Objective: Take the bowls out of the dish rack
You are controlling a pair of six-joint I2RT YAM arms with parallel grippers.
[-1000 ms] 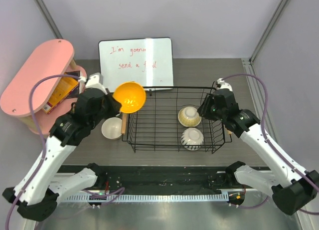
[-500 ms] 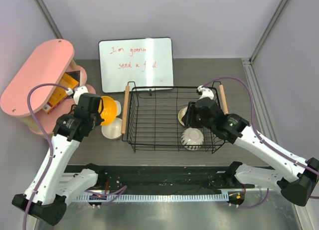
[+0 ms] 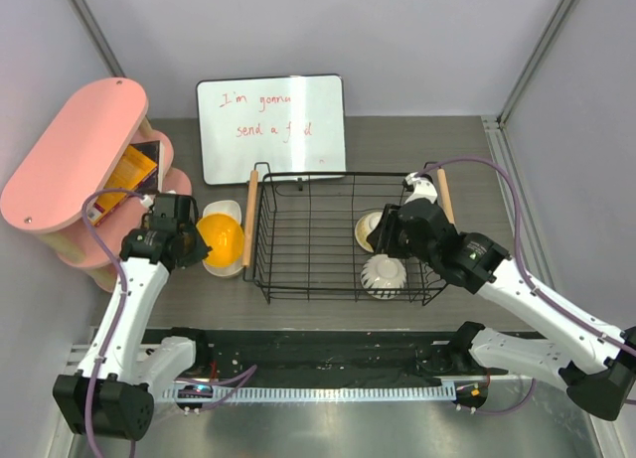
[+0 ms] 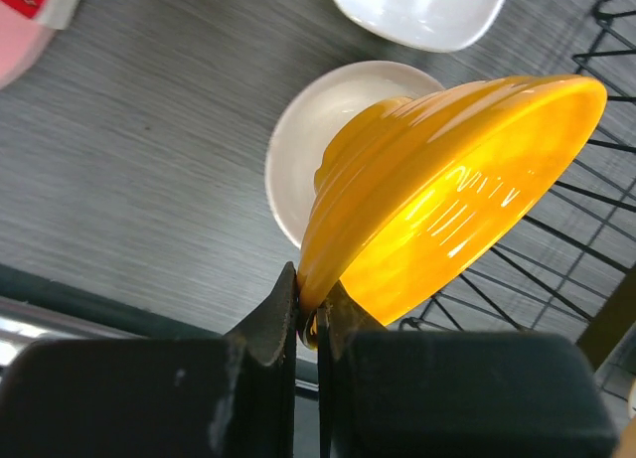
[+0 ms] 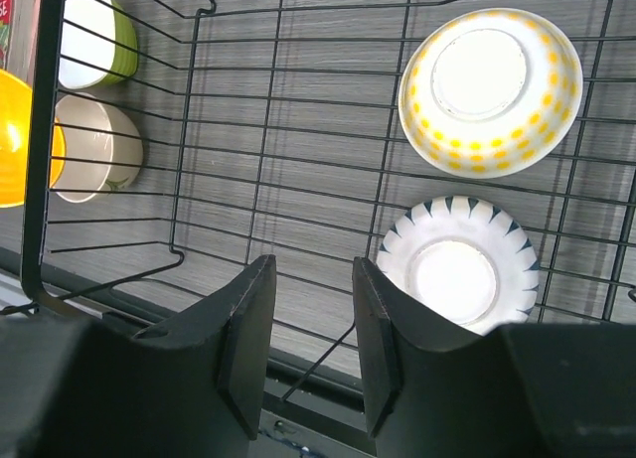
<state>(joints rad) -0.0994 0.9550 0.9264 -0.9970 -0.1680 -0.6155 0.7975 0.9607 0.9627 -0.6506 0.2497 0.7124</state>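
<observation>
My left gripper (image 3: 199, 241) is shut on the rim of the orange-yellow bowl (image 3: 223, 237), holding it tilted just above a cream bowl (image 3: 223, 266) on the table left of the black wire dish rack (image 3: 298, 279). The left wrist view shows the pinch (image 4: 310, 291) on the orange-yellow bowl (image 4: 447, 190) over the cream bowl (image 4: 318, 120). A lime green bowl (image 3: 225, 211) stands behind them. In the rack, two bowls lie upside down: a yellow-dotted one (image 5: 492, 90) and a ribbed white one (image 5: 457, 269). My right gripper (image 5: 313, 274) is open above the rack, beside them.
A whiteboard (image 3: 270, 125) leans behind the rack. A pink oval shelf (image 3: 70, 165) with an orange box (image 3: 129, 175) stands at the far left, close to my left arm. The rack's wooden handles (image 3: 248, 218) run along its left and right sides.
My left gripper carried the orange-yellow bowl from the rack's left rim out and down over the cream bowl. My right gripper moved from the rack's right edge to above the two bowls.
</observation>
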